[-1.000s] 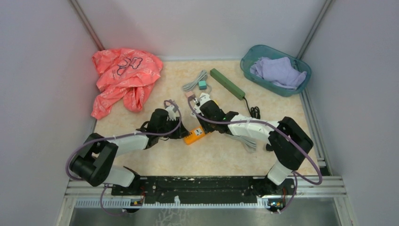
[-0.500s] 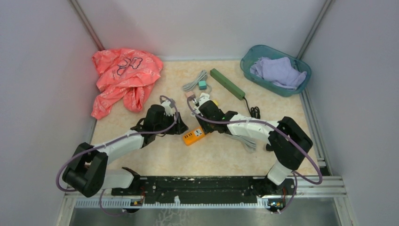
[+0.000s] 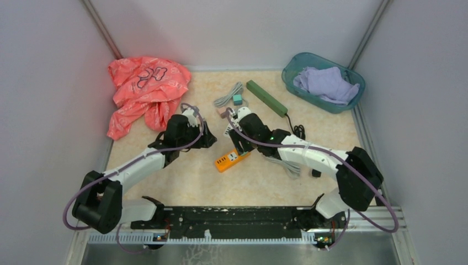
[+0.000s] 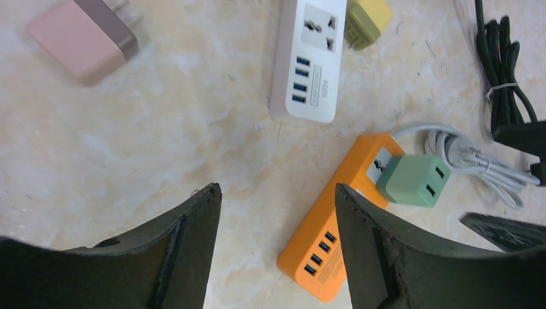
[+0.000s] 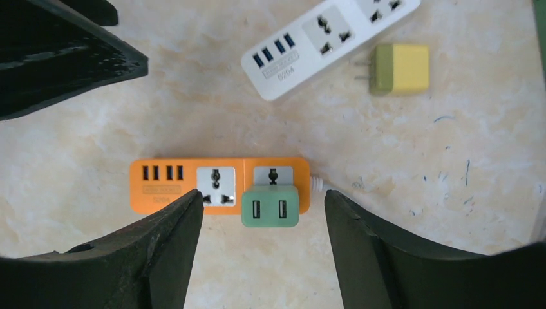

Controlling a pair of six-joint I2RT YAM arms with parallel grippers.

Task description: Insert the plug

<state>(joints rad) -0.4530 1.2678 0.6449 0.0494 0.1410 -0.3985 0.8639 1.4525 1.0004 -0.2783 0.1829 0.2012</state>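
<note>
The orange power strip (image 3: 229, 159) lies mid-table. A green plug (image 5: 270, 206) sits pushed into its end socket (image 4: 412, 180), next to the strip's white cord. My right gripper (image 5: 264, 196) hovers open just above them, its fingers apart on either side of the plug and touching nothing; from above it (image 3: 239, 147) is over the strip's far end. My left gripper (image 4: 277, 190) is open and empty, off the strip's USB end, and from above it (image 3: 208, 139) is left of the strip.
A white power strip (image 5: 322, 45) and a loose yellow plug (image 5: 399, 67) lie just beyond. A pink plug (image 4: 84, 38), a teal plug (image 3: 237, 99) and a long green strip (image 3: 266, 98) lie farther back. A coiled black cable (image 4: 508, 84) lies right. A teal basket (image 3: 291, 67) and an orange cloth (image 3: 146, 88) fill the back corners.
Both grippers have opened. The left one rose and drew back from the orange strip. The right one released the green plug, which stays in the socket.
</note>
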